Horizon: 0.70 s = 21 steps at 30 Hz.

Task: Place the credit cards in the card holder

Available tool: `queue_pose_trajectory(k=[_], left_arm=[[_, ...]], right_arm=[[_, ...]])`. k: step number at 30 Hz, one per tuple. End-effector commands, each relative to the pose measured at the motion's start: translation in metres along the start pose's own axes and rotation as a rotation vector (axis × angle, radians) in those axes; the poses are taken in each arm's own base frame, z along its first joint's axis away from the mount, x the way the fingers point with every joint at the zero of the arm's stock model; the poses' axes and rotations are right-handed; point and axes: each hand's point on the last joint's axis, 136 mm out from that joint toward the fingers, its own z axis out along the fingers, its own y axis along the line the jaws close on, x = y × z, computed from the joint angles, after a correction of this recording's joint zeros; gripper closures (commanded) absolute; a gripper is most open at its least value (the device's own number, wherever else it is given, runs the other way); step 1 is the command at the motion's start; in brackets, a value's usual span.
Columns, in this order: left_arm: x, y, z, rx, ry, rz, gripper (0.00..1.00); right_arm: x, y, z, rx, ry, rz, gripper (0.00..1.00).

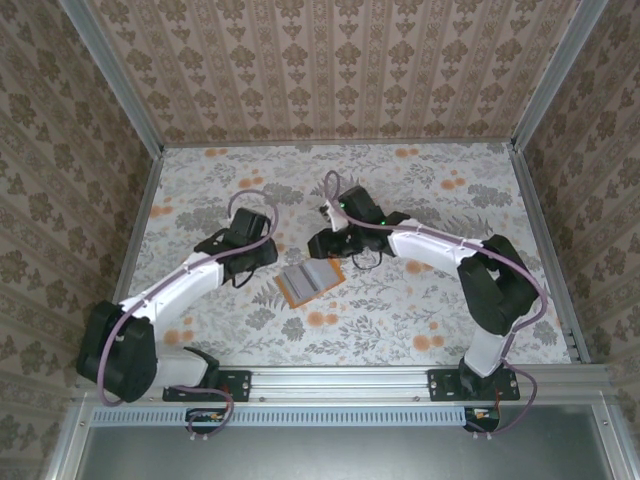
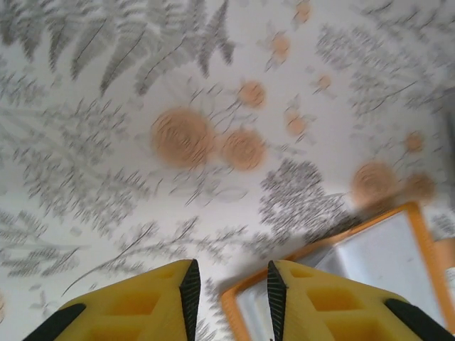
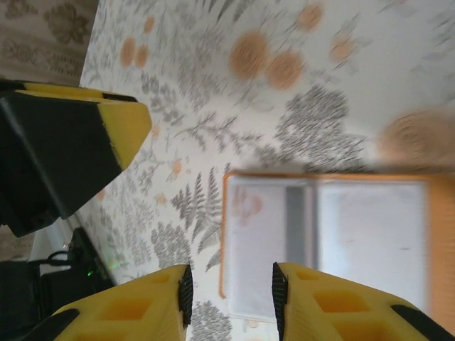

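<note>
Jaws slightly apart and empty, the left gripper and right gripper flank the card holder, laid open, apparently ready for filling.

Top camera: high, behind near edge, facing down over table. Wrist cameras: close, low; both share card holder.

The floral table bears 1 open card holder, seemingly flat.

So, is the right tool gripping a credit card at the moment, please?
No, the right tool is open and empty; the card holder lies open just ahead of it.
</note>
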Motion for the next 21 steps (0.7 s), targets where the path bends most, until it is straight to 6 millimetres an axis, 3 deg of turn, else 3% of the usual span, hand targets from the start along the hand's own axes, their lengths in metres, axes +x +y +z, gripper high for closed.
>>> queue_pose_trajectory(k=[1,11,21], left_arm=[[-0.022,-0.025,0.005,0.068,-0.018,0.038,0.65],[-0.047,-0.091,0.038,0.169,0.046,0.118,0.62],[-0.054,-0.15,0.081,0.277,0.134,0.165,0.6]], right_arm=[[-0.026,-0.031,-0.038,0.118,-0.087,0.005,0.62],[-0.066,-0.127,-0.111,0.359,-0.24,0.106,0.61],[-0.075,-0.182,-0.129,0.456,-0.236,0.177,0.59]])
